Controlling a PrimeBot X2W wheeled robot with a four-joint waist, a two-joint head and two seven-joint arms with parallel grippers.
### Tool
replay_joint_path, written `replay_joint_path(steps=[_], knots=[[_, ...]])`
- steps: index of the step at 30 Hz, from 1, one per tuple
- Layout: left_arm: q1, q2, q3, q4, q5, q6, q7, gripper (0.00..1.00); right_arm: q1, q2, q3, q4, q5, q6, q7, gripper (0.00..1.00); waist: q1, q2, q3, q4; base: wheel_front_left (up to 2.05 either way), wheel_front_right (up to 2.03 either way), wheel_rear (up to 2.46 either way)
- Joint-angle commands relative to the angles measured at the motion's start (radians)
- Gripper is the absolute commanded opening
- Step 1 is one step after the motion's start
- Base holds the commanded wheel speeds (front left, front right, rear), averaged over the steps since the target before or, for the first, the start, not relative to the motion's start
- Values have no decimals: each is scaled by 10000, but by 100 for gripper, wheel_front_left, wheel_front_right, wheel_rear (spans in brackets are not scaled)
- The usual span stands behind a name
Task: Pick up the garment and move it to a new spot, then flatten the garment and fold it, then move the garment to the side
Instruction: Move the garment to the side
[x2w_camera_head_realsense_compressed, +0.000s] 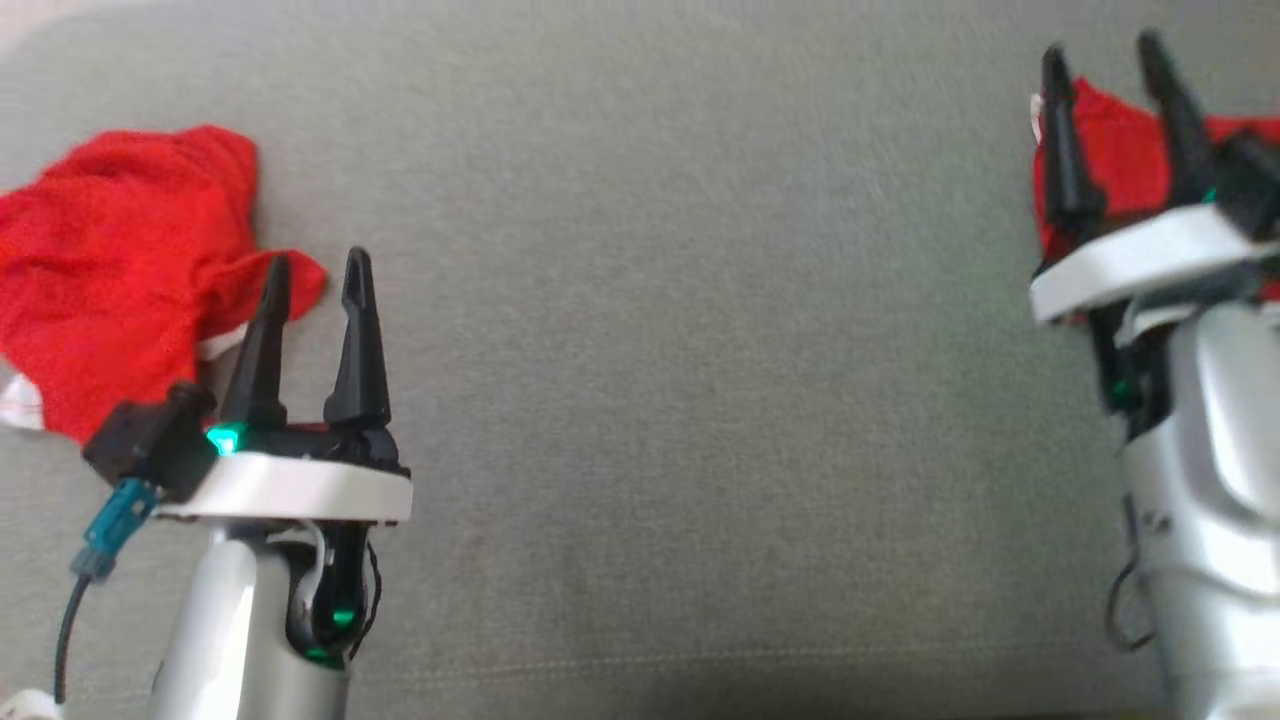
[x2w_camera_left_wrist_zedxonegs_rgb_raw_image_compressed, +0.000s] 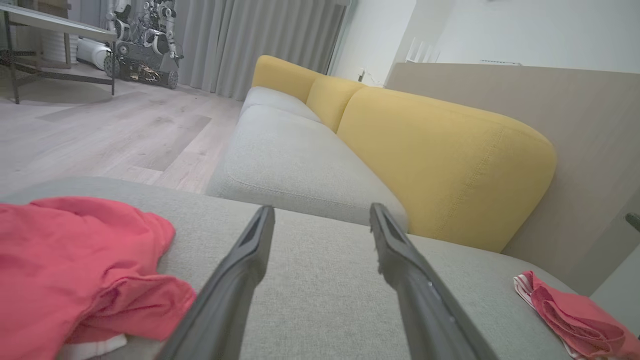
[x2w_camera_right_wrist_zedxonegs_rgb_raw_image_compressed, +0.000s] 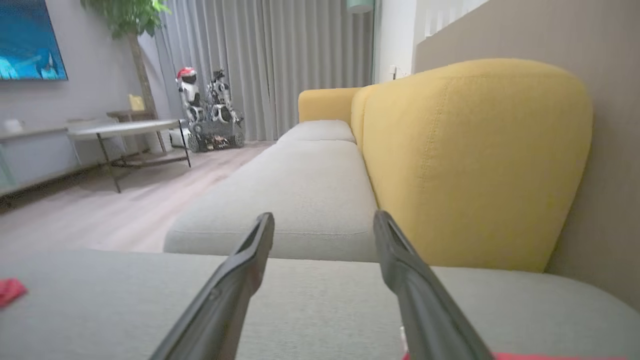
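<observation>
1. Left jaws sit closest, at 7 o'clock in the head view. The two long dark fingers (x2w_camera_head_realsense_compressed: 355, 340) are spread wide with nothing between them.
2. Right jaws are at 2 o'clock, also wide and empty, standing over the smaller red garment (x2w_camera_head_realsense_compressed: 1125, 150). Can't tell whether the tips touch it.
3. Crumpled red garment (x2w_camera_head_realsense_compressed: 120, 270) lies at 9 o'clock, just beside the left fingers. It's a bunched heap with white trim at its lower edge.
4. Can't settle which red piece is the job's. The right one sits by the seat's edge and looks compact from the left wrist, so my guess is it's already parked.
5. Handling: thin, fine-textured cloth, light and floppy. It will drape and drag rather than hold shape. Not fragile, and it will likely cling a bit to upholstery rather than slide.
6. Grip: pinch a hem or the white-trimmed edge, ideally one layer, not the middle of the heap. To flatten it, take one corner per arm and pull apart.
7. Grey seat cushion (x2w_camera_head_realsense_compressed: 650, 350): coarse weave, flat, probably gives slightly under a downward press.
8. Yellow back cushion (x2w_camera_left_wrist_zedxonegs_rgb_raw_image_compressed: 440, 160) is at 12 o'clock beyond the left fingers in the left wrist view. It's rounded, with a stitched seam.
</observation>
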Motion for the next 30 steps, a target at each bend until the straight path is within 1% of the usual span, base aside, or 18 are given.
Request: replay_joint_path(steps=[1,3,7,12,16,20,23,30], knots=[[-89,97,329,-301,-17,88,-51,100,105,208,74,-443,286,-9,-159,100,0,0,-376,291,0,0,0],[37,97,296,-267,-22,107,-51,100,556,502,54,-564,576,-9,-282,100,0,0,-570,382,0,0,0],[352,97,250,-205,-43,173,-51,100,1461,877,181,-687,723,-9,-654,100,0,0,-894,465,0,0,0],[844,97,212,-25,-28,237,-51,100,2546,1149,294,-697,480,-9,-1065,100,0,0,-1304,480,0,0,0],[1204,97,139,81,3,246,-51,100,3263,1274,197,-706,330,-9,-1263,100,0,0,-1588,451,0,0,0],[1486,97,127,140,-98,276,-51,100,3782,1322,202,-779,-85,-9,-1373,100,0,0,-1766,379,0,0,0],[1556,97,127,77,-90,283,-51,100,3910,1335,204,-837,-325,-9,-1409,100,0,0,-1769,312,0,0,0],[1562,97,133,-101,-137,281,-51,100,3954,1341,265,-931,-305,-9,-1441,100,0,0,-1732,257,0,0,0]])
